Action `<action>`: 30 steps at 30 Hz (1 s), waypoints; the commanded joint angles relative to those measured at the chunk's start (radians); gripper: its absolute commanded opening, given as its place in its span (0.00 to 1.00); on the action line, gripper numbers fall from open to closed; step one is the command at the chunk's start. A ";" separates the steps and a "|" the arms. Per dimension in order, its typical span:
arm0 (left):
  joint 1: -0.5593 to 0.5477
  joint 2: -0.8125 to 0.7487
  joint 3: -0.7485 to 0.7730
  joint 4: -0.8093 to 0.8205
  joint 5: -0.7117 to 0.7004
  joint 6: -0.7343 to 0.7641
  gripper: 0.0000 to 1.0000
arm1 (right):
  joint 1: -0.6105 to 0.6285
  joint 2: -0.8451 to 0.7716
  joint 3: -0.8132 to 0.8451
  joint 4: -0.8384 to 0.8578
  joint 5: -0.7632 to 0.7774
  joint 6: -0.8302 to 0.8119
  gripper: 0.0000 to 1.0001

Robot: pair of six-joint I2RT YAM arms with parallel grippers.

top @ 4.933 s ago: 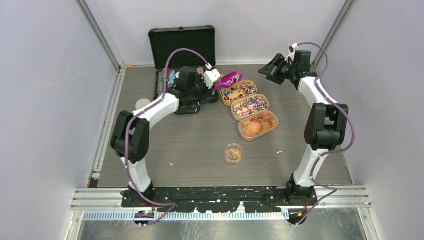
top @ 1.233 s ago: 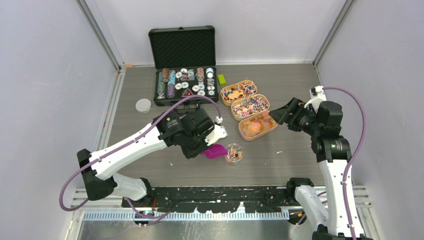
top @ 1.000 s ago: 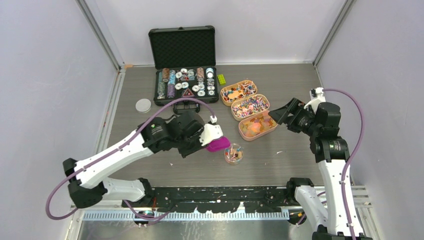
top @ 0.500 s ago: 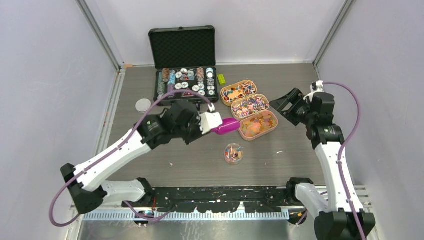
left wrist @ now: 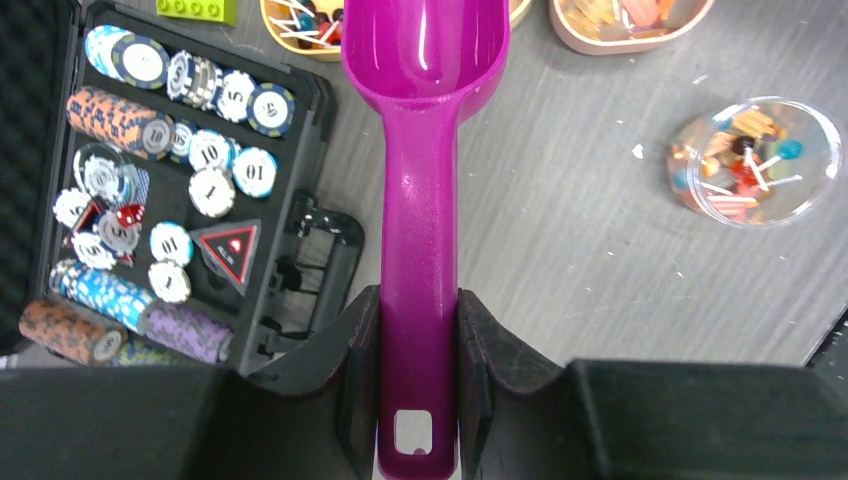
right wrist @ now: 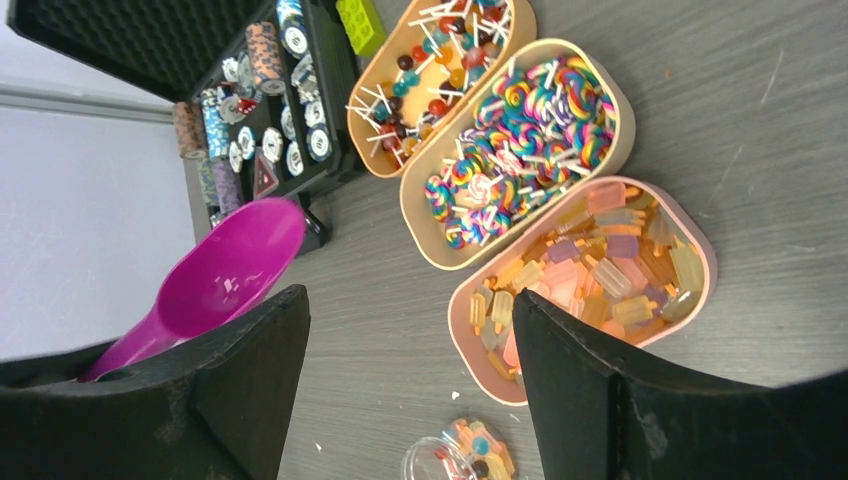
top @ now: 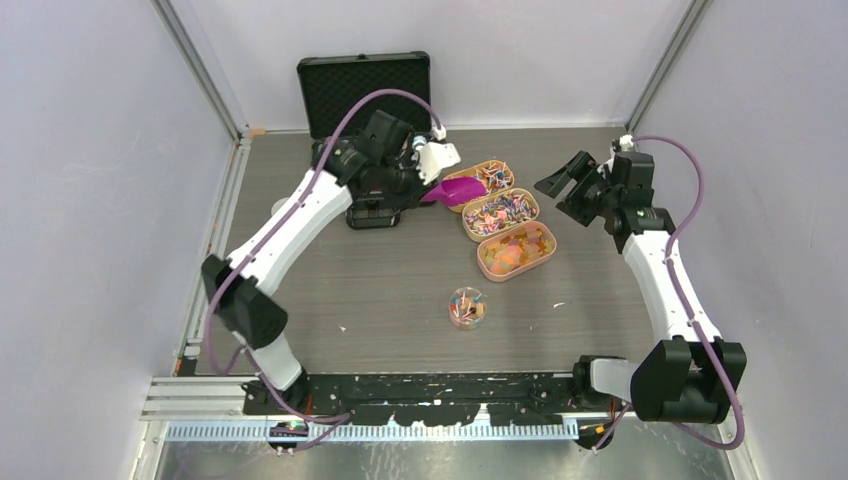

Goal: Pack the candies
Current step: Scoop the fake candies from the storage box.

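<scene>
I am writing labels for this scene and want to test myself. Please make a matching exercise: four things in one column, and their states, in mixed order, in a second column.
Things
1. scoop
2. cup
3. middle tray
4. right gripper

States
A. open, holding nothing
B. full of swirled lollipops
C. clamped in the left gripper
D. stands apart on the table, a few candies inside

Pairs: 1-C, 2-D, 3-B, 4-A
</scene>
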 commanded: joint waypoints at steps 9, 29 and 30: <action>0.073 0.416 0.461 -0.318 -0.067 0.160 0.00 | 0.003 0.013 0.046 0.061 0.020 -0.082 0.78; 0.110 0.585 0.628 -0.330 -0.099 0.216 0.00 | 0.037 0.573 0.384 0.134 0.050 -0.195 0.51; 0.110 0.590 0.629 -0.323 -0.096 0.218 0.00 | 0.044 0.594 0.400 0.128 0.056 -0.206 0.51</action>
